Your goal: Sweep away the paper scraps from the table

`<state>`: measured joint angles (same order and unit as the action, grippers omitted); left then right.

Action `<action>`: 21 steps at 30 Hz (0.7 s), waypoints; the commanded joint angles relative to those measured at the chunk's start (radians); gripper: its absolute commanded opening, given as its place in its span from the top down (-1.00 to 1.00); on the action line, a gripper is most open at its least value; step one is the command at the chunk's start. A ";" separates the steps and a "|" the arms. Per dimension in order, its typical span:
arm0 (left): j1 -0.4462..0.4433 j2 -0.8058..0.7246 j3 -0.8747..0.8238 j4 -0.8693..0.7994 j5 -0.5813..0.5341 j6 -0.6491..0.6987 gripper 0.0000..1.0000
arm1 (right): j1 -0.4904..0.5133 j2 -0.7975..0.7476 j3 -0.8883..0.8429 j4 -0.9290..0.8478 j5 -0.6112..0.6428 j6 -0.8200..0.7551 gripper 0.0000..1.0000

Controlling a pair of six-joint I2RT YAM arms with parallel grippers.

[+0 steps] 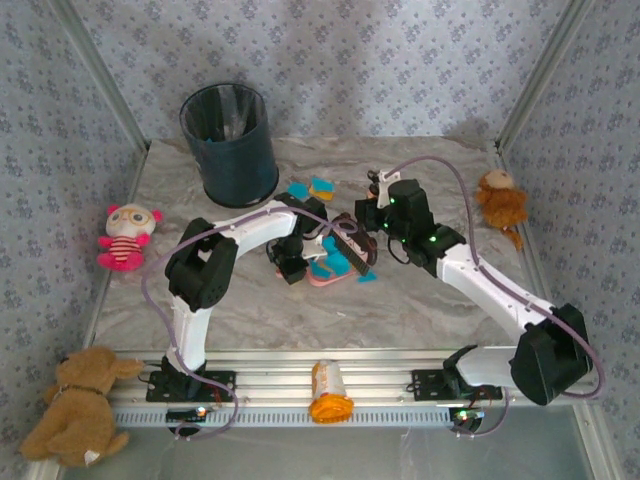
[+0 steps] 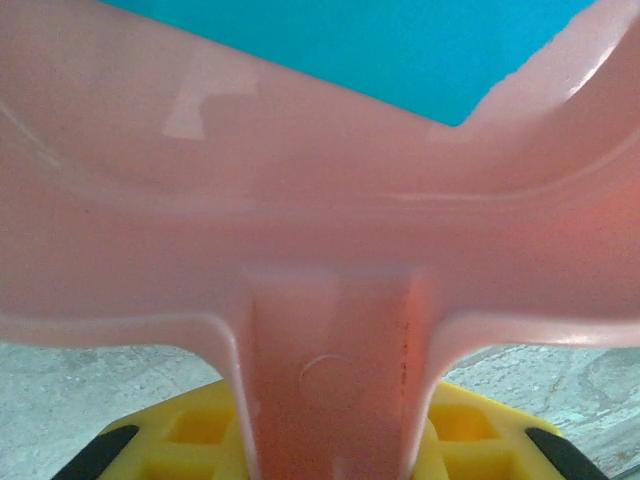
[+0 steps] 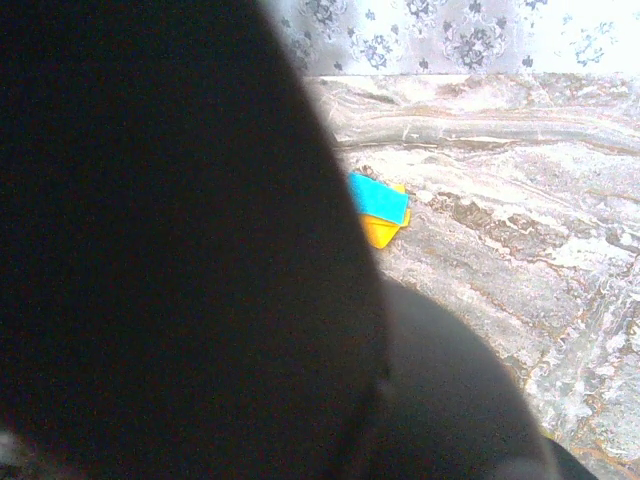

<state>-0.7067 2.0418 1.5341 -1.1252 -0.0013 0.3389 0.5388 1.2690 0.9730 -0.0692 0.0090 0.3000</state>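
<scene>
My left gripper (image 1: 292, 266) is shut on the handle of the pink dustpan (image 1: 328, 272), which lies on the table (image 1: 430, 300) near its middle. In the left wrist view the yellow fingers (image 2: 190, 432) flank the dustpan handle (image 2: 330, 370), and a turquoise scrap (image 2: 350, 45) lies in the pan. My right gripper (image 1: 368, 222) is shut on a dark brush (image 1: 350, 238) just right of the pan. That brush (image 3: 180, 250) blocks most of the right wrist view. Loose paper scraps (image 1: 310, 188), blue and orange-yellow, lie behind the pan; two of them (image 3: 378, 208) are stacked. One turquoise scrap (image 1: 366, 277) lies right of the pan.
A dark waste bin (image 1: 230, 140) stands at the back left. A pink doll (image 1: 125, 235) sits at the left edge, a brown plush (image 1: 500, 205) at the right edge, a teddy bear (image 1: 80, 405) at the near left. An orange bottle (image 1: 328, 392) lies on the front rail.
</scene>
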 commanded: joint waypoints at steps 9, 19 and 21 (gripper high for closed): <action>0.021 -0.048 -0.032 0.006 -0.008 -0.022 1.00 | -0.064 -0.070 0.017 -0.037 -0.067 0.060 1.00; 0.051 -0.076 -0.034 0.038 -0.009 -0.051 1.00 | -0.098 -0.073 -0.003 -0.107 -0.121 0.051 1.00; 0.054 -0.075 -0.036 0.043 -0.010 -0.056 1.00 | -0.098 -0.069 -0.005 -0.123 -0.122 0.051 1.00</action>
<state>-0.6594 2.0006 1.5036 -1.0801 -0.0025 0.3016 0.4446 1.2186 0.9710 -0.1665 -0.0818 0.3336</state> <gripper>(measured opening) 0.262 0.271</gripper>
